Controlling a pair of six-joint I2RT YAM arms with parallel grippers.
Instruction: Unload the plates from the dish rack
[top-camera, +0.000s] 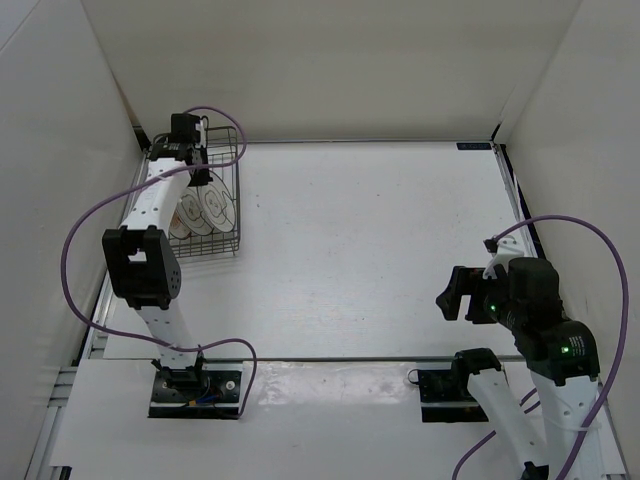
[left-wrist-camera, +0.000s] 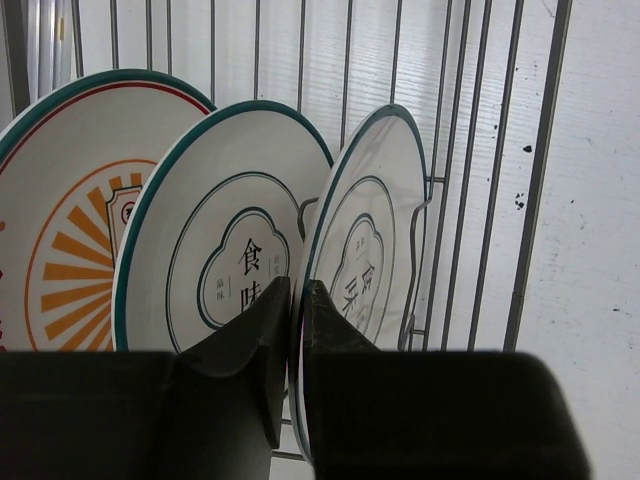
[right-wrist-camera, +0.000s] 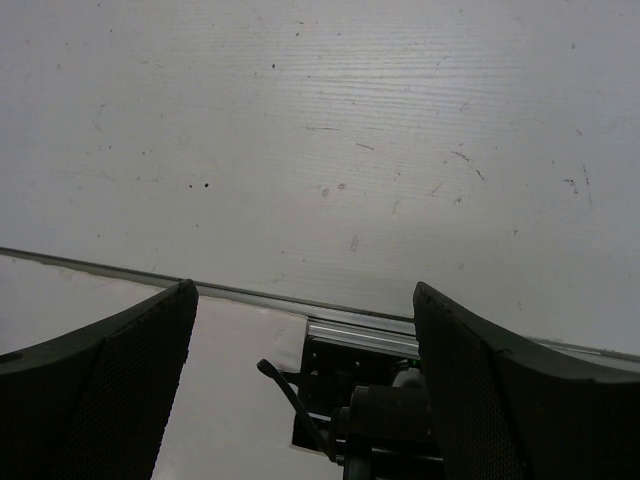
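The left end effector is clenched on the near rim of a white round plate with teal edge and flower-like outline, which stands upright in the dark wire dish rack; the rack's bars rise beyond the fingers. Just left of this end effector stands a matching teal-rimmed plate, and farther left a white plate with an orange sunburst centre. The right end effector hangs released, fingers spread wide above the white worktop.

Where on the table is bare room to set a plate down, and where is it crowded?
Free: the wide table patch between the dish rack and the right end effector. Crowded: the far-left corner, with rack, plates and left end effector.
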